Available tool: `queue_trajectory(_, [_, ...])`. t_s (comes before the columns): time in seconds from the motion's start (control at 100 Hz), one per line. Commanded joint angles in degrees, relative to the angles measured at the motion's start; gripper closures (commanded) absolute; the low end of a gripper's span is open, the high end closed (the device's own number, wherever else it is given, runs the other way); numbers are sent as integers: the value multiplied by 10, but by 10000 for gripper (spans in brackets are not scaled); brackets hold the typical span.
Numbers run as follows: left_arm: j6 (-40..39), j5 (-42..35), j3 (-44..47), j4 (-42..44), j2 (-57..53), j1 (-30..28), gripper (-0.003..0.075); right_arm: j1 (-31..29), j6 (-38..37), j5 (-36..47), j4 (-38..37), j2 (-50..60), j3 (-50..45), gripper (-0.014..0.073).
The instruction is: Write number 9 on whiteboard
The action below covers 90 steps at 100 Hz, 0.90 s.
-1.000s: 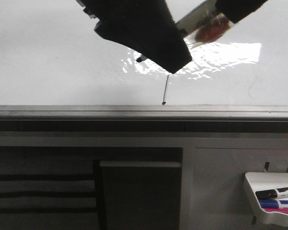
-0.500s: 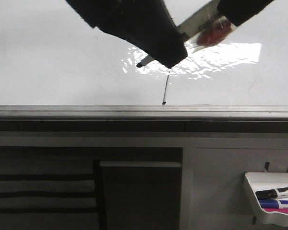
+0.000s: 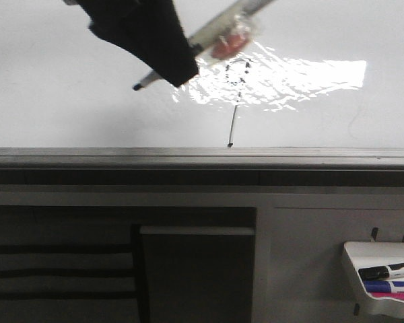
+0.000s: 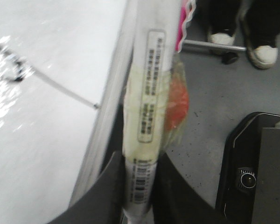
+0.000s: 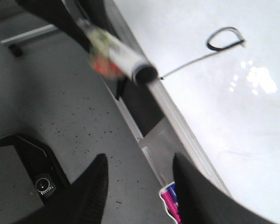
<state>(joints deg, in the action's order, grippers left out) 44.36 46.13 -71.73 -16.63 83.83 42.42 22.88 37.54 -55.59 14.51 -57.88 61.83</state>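
The whiteboard (image 3: 67, 101) fills the upper front view, with a grey metal rim (image 3: 121, 156). The number 9 (image 3: 235, 94) is drawn on it: a small broken loop over a slanted tail that ends near the rim. It also shows in the left wrist view (image 4: 46, 81) and the right wrist view (image 5: 219, 44). My left gripper (image 3: 178, 67) is shut on a marker (image 3: 222, 37) wrapped in tape. The marker tip (image 3: 137, 87) points down-left, left of the 9. In the left wrist view the gripper (image 4: 140, 163) clamps the marker barrel (image 4: 147, 93). My right gripper (image 5: 140, 161) is open and empty, out of the front view.
A small white marker tray (image 3: 363, 259) with several markers hangs at the lower right below the board; it also shows in the right wrist view (image 5: 168, 198). A dark panel (image 3: 195, 276) sits under the rim. A person's shoes (image 4: 261, 51) stand on the grey floor.
My left gripper has moved left and up with the marker, uncovering the loop of the 9. The marker tip has moved left, away from the tail. The dark shape at the top right has left the view.
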Motion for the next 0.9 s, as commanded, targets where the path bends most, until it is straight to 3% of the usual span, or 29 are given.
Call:
queue_trajectory(0.0, [-132,-4,-19,68,-43,-28,741,-25,-26,11,-12,28,19,314])
queue_trajectory(0.15, [-310,34,-14,148,-74,-96,741,-53,-27,-10,-12,43,19,314])
queue_trajectory(0.36, [-427,-39,59,202,-120,-198,741,-56,-36,-18,-12,43,19,314])
queue_trajectory(0.65, [-453,-207,145,173,-101,-295,741,-56,-41,-16,-11,43,17,314])
queue_trajectory(0.89, [-453,-240,146,161,-64,-301,741,-56,-41,-15,-10,43,17,314])
